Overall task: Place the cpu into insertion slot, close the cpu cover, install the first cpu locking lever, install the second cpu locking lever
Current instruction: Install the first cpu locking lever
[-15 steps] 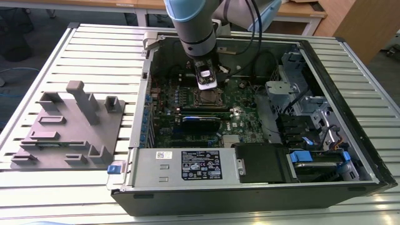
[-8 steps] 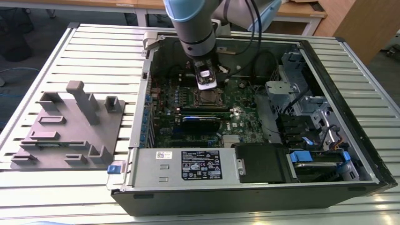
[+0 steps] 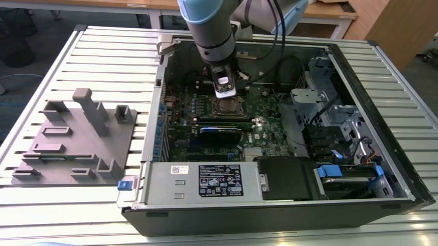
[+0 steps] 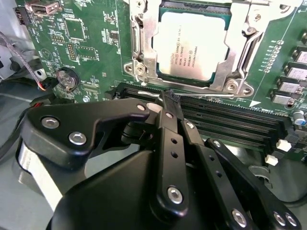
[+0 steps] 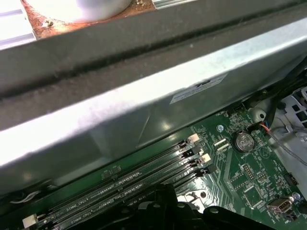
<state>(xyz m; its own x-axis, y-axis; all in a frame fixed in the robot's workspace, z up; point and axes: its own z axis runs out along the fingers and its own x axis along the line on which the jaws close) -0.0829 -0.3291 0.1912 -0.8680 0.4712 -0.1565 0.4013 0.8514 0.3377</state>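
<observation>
1 arm reaches down into the open computer case (image 3: 287, 128) that lies on the slatted counter (image 3: 102, 56), and we see its end effector (image 3: 224, 88) hanging just above the insertion slot (image 3: 229, 106) on the green motherboard (image 3: 205, 138). In the second wrist view the end effector (image 4: 168, 98) has its black fingers (image 4: 165, 112) pressed together with nothing between them, their tips poised over the long black memory slots (image 4: 230, 120) just beside the socket. The cpu (image 4: 191, 44), dull silver-grey, sits flat inside the insertion slot (image 4: 144, 43). The cpu cover (image 4: 240, 38) lies down around the chip, its silvery frame bordering the metal face (we cannot tell whether the locking levers are latched). In the first wrist view we see the memory slots (image 5: 134, 182) running beside the case's grey metal wall (image 5: 144, 110), with a round coin battery (image 5: 244, 142) on the board nearby. Toward the exterior view's left, a grey fixture block (image 3: 75, 138) rests on the counter, apart from the case.
</observation>
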